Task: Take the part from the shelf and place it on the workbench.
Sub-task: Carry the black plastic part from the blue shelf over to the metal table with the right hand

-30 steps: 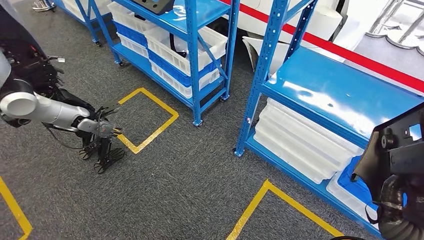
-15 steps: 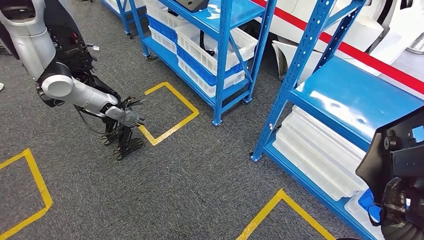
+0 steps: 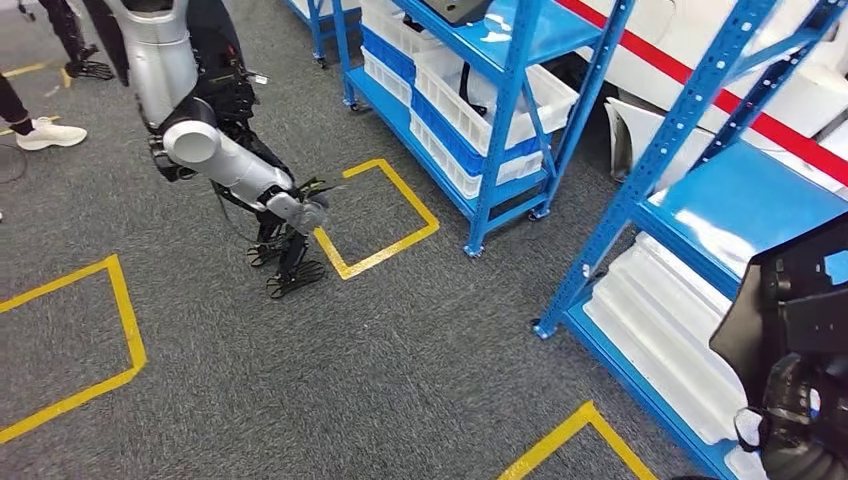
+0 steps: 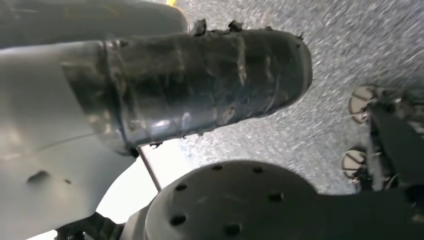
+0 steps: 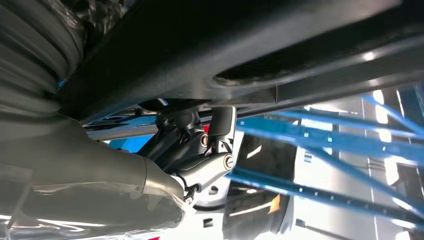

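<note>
We've got the part (image 3: 795, 300) in our right hand (image 3: 800, 420), low at the right edge of the head view, just beside the blue shelf (image 3: 740, 200). It's a flat black plastic piece w/ holes and cut-outs. In the right wrist view the fingers (image 5: 210, 150) curl up under the part's (image 5: 240, 45) dark underside, so the hand is clamped on it. The left hand (image 3: 300, 212) hangs by our side over the grey carpet; whether its fingers are spread or curled we cannot tell.

Handling, as we judge it: stiff, fairly light, but wide and awkward, so it could swing or twist. Smooth plastic, prob. a bit slippery. Best hold is on a thick edge or rib near the middle, not a thin corner. No workbench seen yet.
</note>
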Action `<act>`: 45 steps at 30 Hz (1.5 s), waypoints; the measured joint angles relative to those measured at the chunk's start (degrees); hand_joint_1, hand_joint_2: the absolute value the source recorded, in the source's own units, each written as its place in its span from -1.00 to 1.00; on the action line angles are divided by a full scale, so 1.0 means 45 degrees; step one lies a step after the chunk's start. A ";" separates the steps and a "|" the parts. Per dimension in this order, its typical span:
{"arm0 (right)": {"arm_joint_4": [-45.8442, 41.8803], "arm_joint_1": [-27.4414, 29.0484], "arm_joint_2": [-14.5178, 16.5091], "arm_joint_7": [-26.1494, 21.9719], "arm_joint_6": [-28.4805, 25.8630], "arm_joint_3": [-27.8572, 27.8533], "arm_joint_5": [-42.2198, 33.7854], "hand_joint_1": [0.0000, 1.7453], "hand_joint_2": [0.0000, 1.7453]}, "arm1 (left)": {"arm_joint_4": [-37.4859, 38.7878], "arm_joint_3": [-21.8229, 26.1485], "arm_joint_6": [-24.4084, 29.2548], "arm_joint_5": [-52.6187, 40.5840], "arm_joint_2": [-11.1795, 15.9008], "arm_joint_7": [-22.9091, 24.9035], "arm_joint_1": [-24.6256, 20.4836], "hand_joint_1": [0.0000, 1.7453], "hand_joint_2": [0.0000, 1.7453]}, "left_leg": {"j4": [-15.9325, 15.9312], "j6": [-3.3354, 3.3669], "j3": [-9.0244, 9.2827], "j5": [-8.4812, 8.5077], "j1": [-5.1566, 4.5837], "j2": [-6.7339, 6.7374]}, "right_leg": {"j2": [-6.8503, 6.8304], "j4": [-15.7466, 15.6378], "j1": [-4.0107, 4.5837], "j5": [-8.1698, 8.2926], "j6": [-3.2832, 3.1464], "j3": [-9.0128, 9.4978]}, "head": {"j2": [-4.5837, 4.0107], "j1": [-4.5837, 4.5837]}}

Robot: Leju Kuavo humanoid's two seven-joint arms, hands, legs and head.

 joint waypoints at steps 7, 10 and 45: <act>0.0007 0.0009 -0.0016 0.0000 0.0036 0.0005 -0.0027 1.00 1.00 | 0.0000 0.0000 0.0052 -0.0050 -0.0262 -0.0022 -0.0003 -1.00 -1.00 | -0.0019 0.0434 -0.0240 0.0233 0.0022 -0.0803 | 0.1126 0.3542 -0.0100 -0.1877 0.0277 -0.1619 | -0.0001 0.0086; 0.0016 0.0014 -0.0016 0.0000 0.0044 0.0007 -0.0040 1.00 1.00 | 0.0000 0.0000 0.0053 -0.0052 -0.0324 -0.0019 0.0006 -1.00 -1.00 | -0.0017 0.0445 -0.0261 0.0289 -0.0051 -0.1261 | 0.1265 0.3038 -0.0081 -0.1174 0.0086 -0.1427 | -0.0001 0.0087; 0.0033 -0.0103 -0.0028 -0.0112 0.0210 0.0089 -0.0214 1.00 1.00 | 0.0000 0.0000 0.0053 -0.0072 -0.0363 -0.0007 -0.0025 -1.00 -1.00 | 0.0038 0.0219 -0.0509 0.0488 0.0049 -0.1903 | 0.2057 0.0132 0.0043 -0.0100 -0.0312 -0.0067 | -0.0001 0.0153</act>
